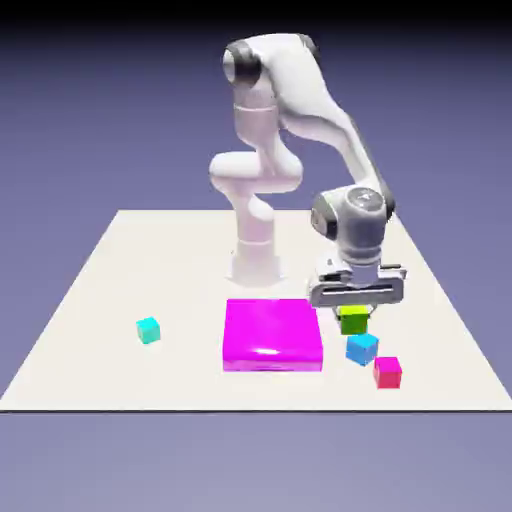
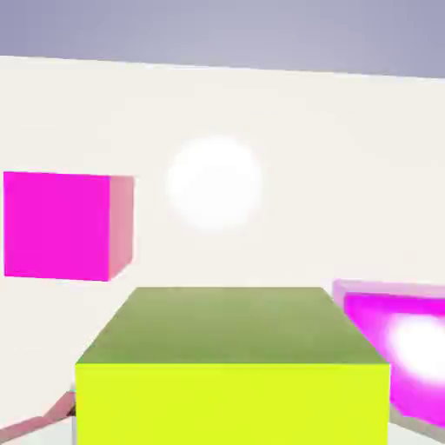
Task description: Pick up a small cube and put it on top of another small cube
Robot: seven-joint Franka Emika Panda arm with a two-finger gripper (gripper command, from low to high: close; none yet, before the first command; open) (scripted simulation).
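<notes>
The small cube (image 1: 353, 321), lime on top with darker green sides, is held up off the table right of the magenta slab. My gripper (image 1: 353, 314) comes straight down over it, and its fingers press against the cube's sides, shut on it. In the hand view the lime cube (image 2: 230, 365) fills the bottom middle and the fingers show on either side of it. The other small cube (image 1: 362, 348), medium blue, lies below the raised lime one, close to it but apart. It does not show in the hand view.
A flat magenta slab (image 1: 272, 334) lies just to the exterior view's left of the gripper. A small red-pink cube (image 1: 387, 372) sits in front of the blue one. A cyan cube (image 1: 148, 329) lies far left. The hand view shows a magenta cube (image 2: 61, 226) at left.
</notes>
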